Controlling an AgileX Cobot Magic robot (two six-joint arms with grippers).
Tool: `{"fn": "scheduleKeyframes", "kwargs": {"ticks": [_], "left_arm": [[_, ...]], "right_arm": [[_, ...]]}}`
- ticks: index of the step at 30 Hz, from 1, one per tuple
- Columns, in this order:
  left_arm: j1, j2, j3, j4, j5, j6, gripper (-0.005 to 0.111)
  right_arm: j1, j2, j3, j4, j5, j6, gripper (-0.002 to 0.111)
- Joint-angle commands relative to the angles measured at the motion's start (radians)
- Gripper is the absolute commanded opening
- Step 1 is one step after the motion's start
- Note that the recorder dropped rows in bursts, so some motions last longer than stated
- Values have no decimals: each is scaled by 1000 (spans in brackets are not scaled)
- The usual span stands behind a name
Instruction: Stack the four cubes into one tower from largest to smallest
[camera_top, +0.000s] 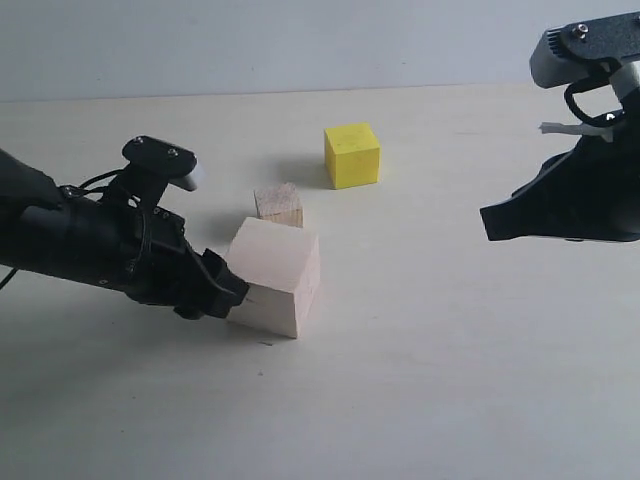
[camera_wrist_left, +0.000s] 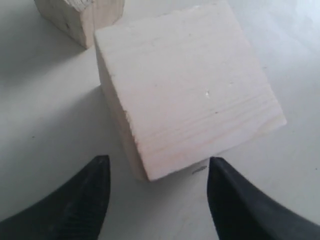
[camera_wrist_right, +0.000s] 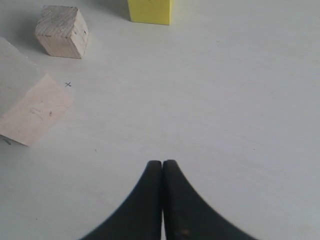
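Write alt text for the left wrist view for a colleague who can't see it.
The left gripper, open, straddles one corner of a large pale wood cube on the white table, its two black fingers either side and touching nothing. A smaller grained wood cube lies just beyond, partly cut off by the frame.

This is looking like a lab test bench: a bare pale tabletop (camera_top: 450, 380) filling the frame, a blank wall (camera_top: 300, 40) running along the top.
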Motion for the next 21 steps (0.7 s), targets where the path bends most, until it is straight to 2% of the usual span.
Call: {"fn": "scheduleKeyframes", "kwargs": {"ticks": [1,9,17,21], "left_arm": [[-4,41,-11,-39,-6,5,56],[-11,123,-55,-81,50,5,56],[-47,123,-107,-192,40,29,56],[-47,125,-114,-195,8,36,56]], "right_arm": [[1,2,-7,-2,-2,0,0],[1,2,-7,0,30,0,0],[1,-24,-7,0,38,0,0],[1,-38,-7,-2,38,0,0]]}}
